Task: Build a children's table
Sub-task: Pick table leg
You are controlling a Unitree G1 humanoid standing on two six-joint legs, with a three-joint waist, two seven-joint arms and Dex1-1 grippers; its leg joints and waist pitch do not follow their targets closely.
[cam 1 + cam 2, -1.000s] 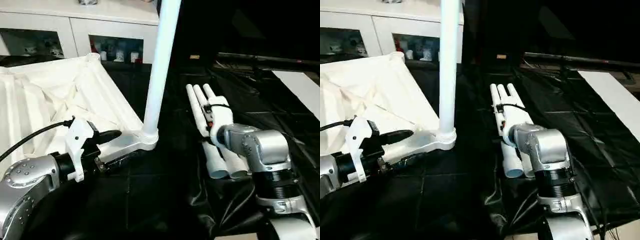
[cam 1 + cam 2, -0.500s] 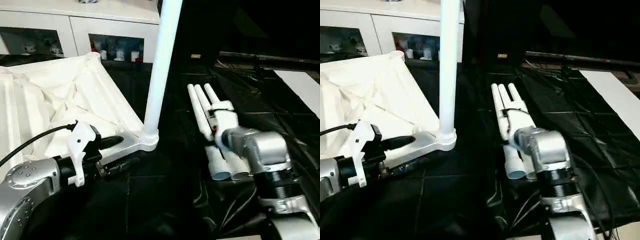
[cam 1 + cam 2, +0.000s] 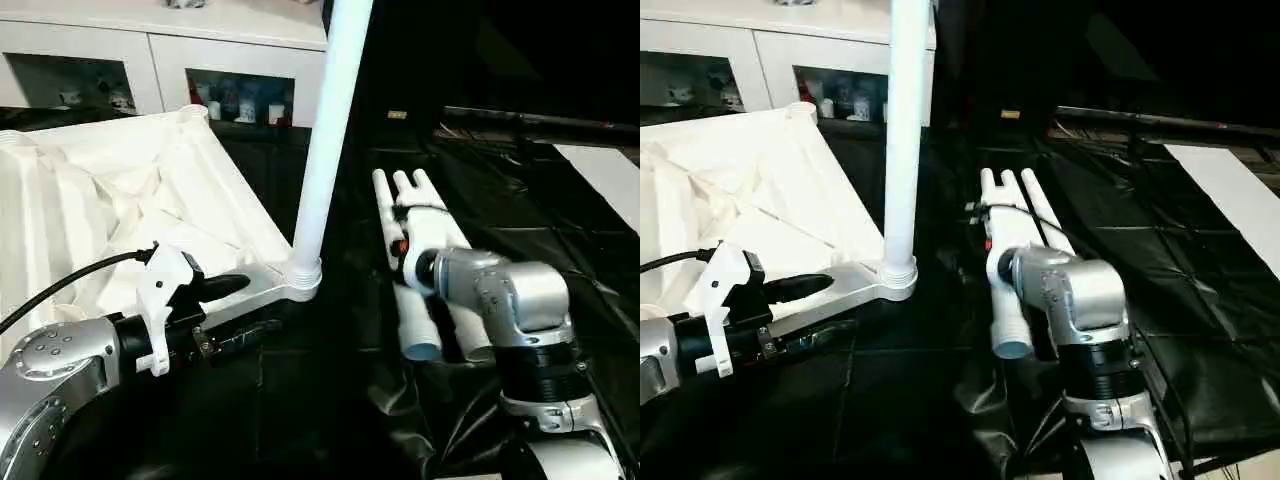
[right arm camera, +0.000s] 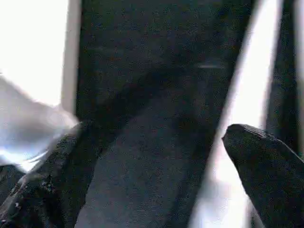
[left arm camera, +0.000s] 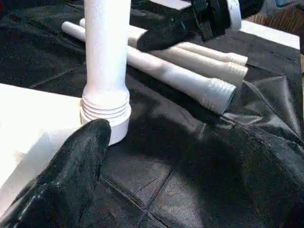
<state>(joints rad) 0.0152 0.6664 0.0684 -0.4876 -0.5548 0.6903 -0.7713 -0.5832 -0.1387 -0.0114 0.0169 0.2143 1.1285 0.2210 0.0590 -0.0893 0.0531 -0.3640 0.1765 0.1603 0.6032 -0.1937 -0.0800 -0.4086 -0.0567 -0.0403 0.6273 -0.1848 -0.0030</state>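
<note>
Right gripper (image 4: 156,156) shifted over loose legs (image 3: 420,290), jaws apart

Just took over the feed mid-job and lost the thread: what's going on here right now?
The robot is partway through building a children's table. The white plastic tabletop lies with its ribbed underside up, and one long white tube leg already stands upright in its near corner socket. The left gripper straddles the tabletop's edge beside that socket. The right gripper, fingers open, is down at the three loose white legs lying side by side on the black sheet, none visibly gripped.
</note>
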